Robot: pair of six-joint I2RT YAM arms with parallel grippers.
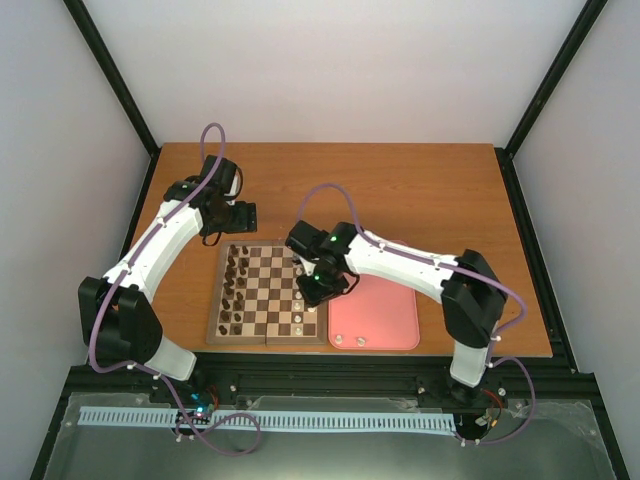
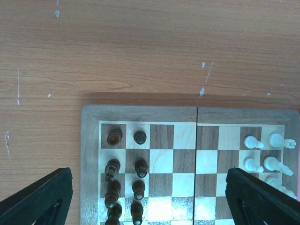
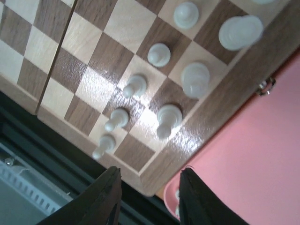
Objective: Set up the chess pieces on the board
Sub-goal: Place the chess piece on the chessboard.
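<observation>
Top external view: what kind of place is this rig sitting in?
Probably a robotics lab enclosure: blank white panels in a black frame surround one wooden table, with a chessboard and pink tray.

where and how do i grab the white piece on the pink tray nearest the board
Come straight down and pinch the white piece across its middle. It sits on the flat pink tray near the near edge, apart from the other white piece, so the top is open. Whether it stands or lies is too small to tell.
</observation>
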